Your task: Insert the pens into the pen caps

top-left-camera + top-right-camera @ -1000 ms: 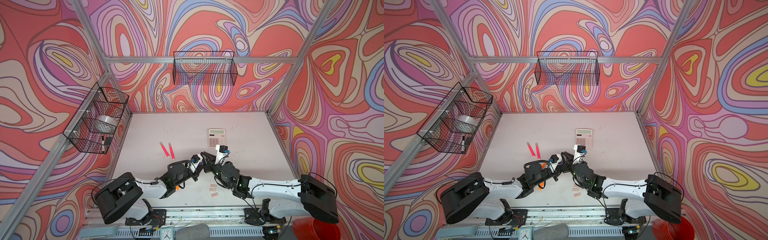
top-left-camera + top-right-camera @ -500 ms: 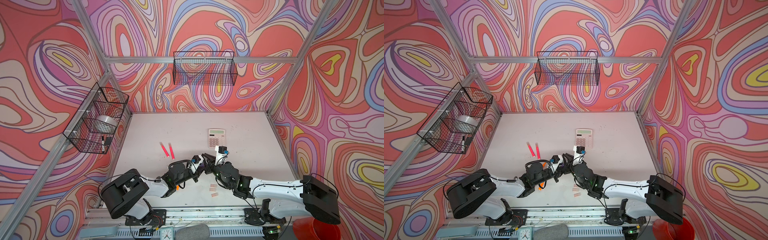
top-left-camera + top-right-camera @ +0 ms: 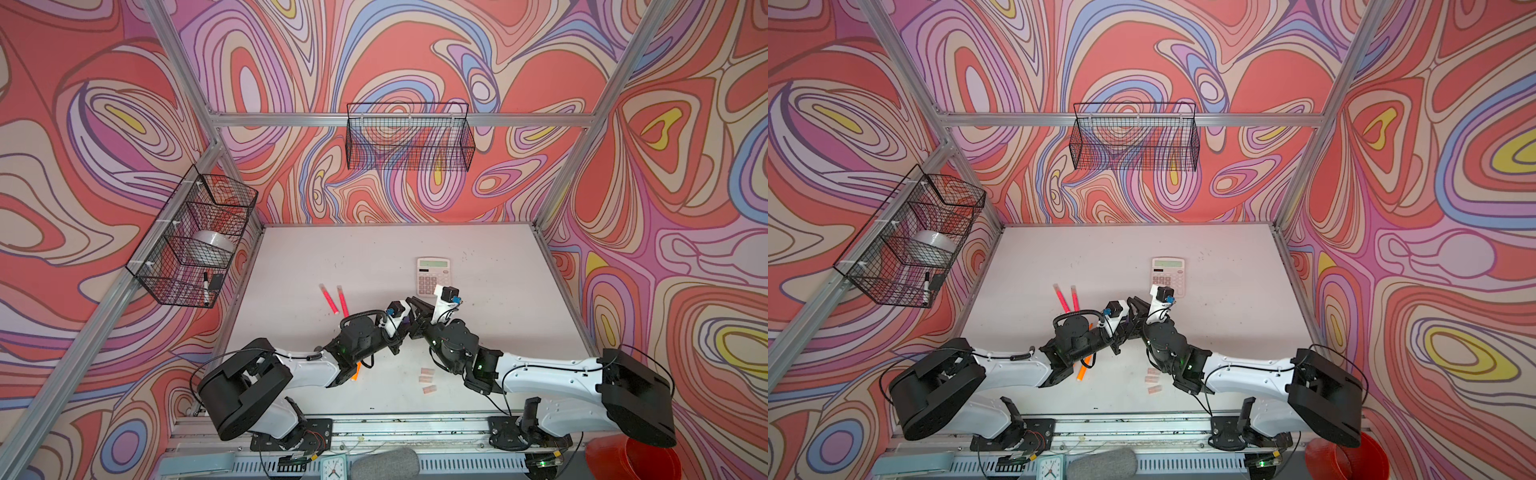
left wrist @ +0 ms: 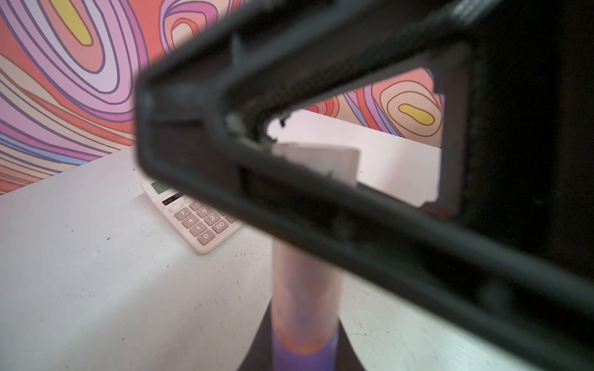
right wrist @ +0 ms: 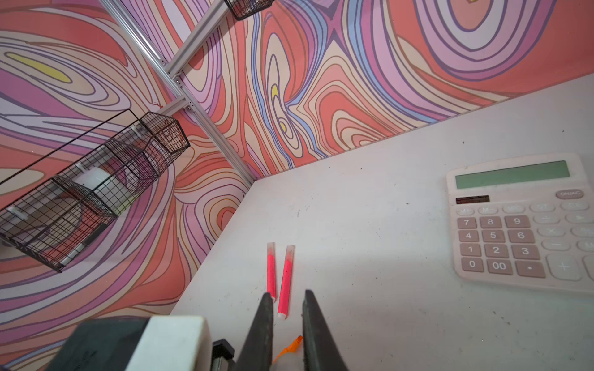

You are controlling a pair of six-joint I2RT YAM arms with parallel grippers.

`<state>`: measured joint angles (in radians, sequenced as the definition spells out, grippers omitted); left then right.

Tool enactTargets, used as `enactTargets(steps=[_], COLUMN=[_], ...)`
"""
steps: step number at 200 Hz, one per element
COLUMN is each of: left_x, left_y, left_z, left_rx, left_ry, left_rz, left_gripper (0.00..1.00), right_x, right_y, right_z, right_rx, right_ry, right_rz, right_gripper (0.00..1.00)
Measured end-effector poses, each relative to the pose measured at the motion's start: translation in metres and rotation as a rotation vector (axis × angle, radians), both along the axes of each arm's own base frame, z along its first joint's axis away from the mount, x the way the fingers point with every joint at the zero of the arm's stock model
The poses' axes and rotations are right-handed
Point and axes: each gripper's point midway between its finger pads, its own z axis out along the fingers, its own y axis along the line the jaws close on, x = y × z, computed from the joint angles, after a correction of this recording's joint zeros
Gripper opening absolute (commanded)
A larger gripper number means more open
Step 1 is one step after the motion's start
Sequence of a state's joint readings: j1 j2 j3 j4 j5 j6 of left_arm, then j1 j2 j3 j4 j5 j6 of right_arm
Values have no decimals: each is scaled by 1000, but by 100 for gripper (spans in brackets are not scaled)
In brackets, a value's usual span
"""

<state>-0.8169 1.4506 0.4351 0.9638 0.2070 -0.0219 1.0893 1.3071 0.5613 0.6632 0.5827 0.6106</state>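
Above the middle of the bench (image 3: 365, 253), the purple pen (image 4: 303, 347) clamped in the left gripper (image 4: 303, 351) is judged partly seated in the pen cap (image 4: 303, 282) pinched by the right gripper (image 5: 287, 293); a straight push is called for.

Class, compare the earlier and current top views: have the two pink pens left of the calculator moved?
No. The two pink pens lie in the same place and slant beside the calculator as before.

A pale, speckled worktop (image 3: 374, 257) is seen at centre frame. On it are laid a calculator (image 3: 434, 276) right of centre, two pink pens (image 3: 328, 298) side by side to its left, an orange pen (image 3: 355, 371) lower down, partly hidden, and three pen caps (image 3: 427, 378) near the lower centre.
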Motion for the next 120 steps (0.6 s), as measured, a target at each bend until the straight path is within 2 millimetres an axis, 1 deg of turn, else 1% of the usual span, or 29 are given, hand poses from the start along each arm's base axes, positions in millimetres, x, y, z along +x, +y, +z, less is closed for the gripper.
enactTargets(steps=[21, 46, 90, 120], left_x=[4, 6, 5, 1], left_y=[-3, -3, -4, -5], left_z=[9, 14, 25, 28], left_rx=[4, 25, 39, 34], left_ry=[-17, -25, -28, -24], left_rz=[-1, -8, -35, -63], left_gripper=[0, 0, 0, 0], right_x=[2, 2, 0, -3], right_y=[-3, -5, -7, -9], right_z=[6, 9, 18, 21], right_rx=[12, 23, 63, 75], right_ry=[-16, -26, -44, -47], right_rz=[-15, -19, -17, -3], right_gripper=[0, 0, 0, 0])
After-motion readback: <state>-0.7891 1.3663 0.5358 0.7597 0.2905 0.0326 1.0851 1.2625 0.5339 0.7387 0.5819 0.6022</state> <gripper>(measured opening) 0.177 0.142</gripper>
